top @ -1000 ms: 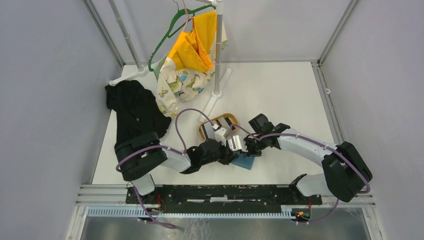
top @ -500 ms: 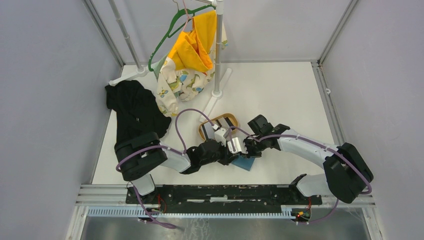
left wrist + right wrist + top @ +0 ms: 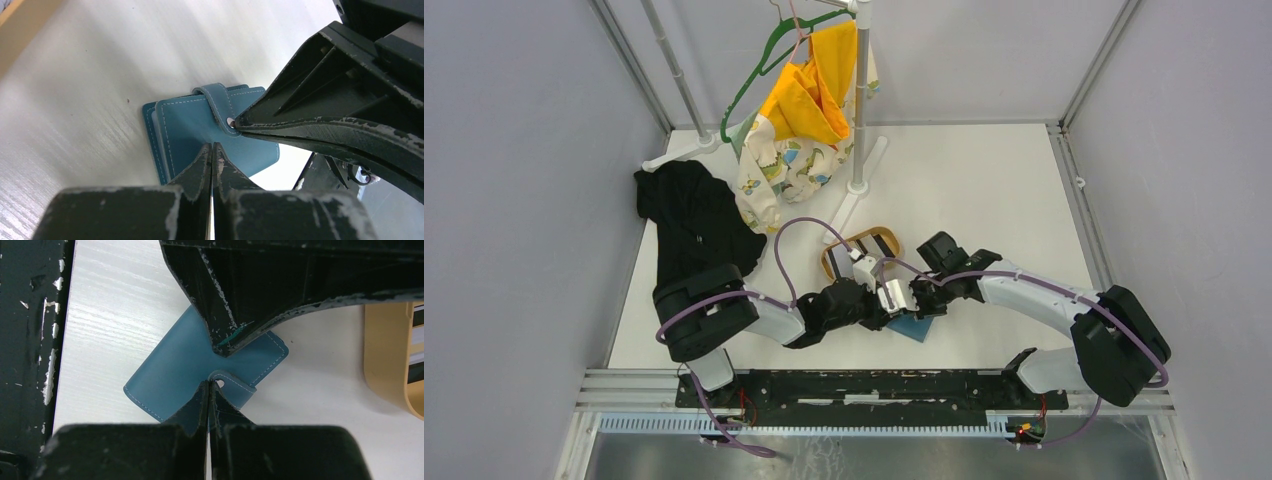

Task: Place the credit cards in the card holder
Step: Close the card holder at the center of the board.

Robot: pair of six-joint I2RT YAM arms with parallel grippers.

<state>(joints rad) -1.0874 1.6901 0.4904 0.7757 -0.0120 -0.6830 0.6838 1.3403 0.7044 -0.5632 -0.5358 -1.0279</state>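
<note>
Card holder [image 3: 197,122]: one, teal-blue, folded shut and lying flat, with its snap tab [image 3: 218,102] wrapped over one edge. Both grippers meet on it. The left gripper [image 3: 212,150] has its two fingers pressed together with no gap between them, and their tips rest on the holder's cover near its edge. Whether a thin flap is pinched between them cannot be told. The right gripper [image 3: 209,390] is likewise fully closed, its joined tips touching the end of the snap tab right at the stud, with nothing seen between the fingers. The two sets of tips come at the holder from opposite sides and sit just beside each other.

Just beyond the holder stands one rounded rectangular tan plastic tray [image 3: 385,340]. The credit cards [image 3: 418,342] lie inside it as dark and pale stripes. Their number cannot be counted, and none is at either gripper.

Everything sits on a white table [image 3: 984,180] with a faint wood grain, enclosed by plain grey walls. At the far side stands a white clothes rack [image 3: 859,120] carrying one green hanger [image 3: 746,95], a yellow garment [image 3: 809,95] and a printed one below it. One black cloth [image 3: 694,215] lies crumpled at the table's left
</note>
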